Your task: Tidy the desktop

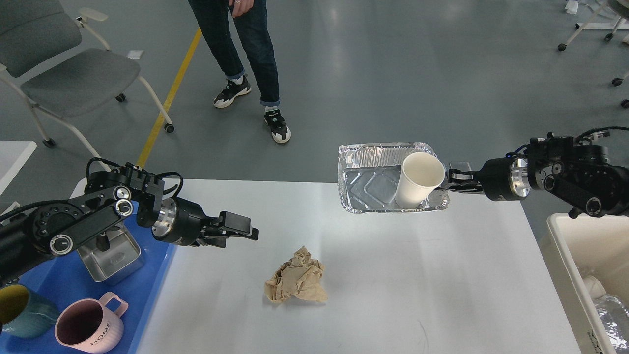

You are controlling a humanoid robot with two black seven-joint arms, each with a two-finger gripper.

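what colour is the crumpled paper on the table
Light brown, like kraft paper; the head view shows it plainly.

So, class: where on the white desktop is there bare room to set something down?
The desktop is bare right of the crumpled paper as far as the bin. The blue tray, with mugs and a steel tin, is crowded.

teal mug (22,312): cut by left edge | bin (585,275): cut right | person (241,49): legs and a hand
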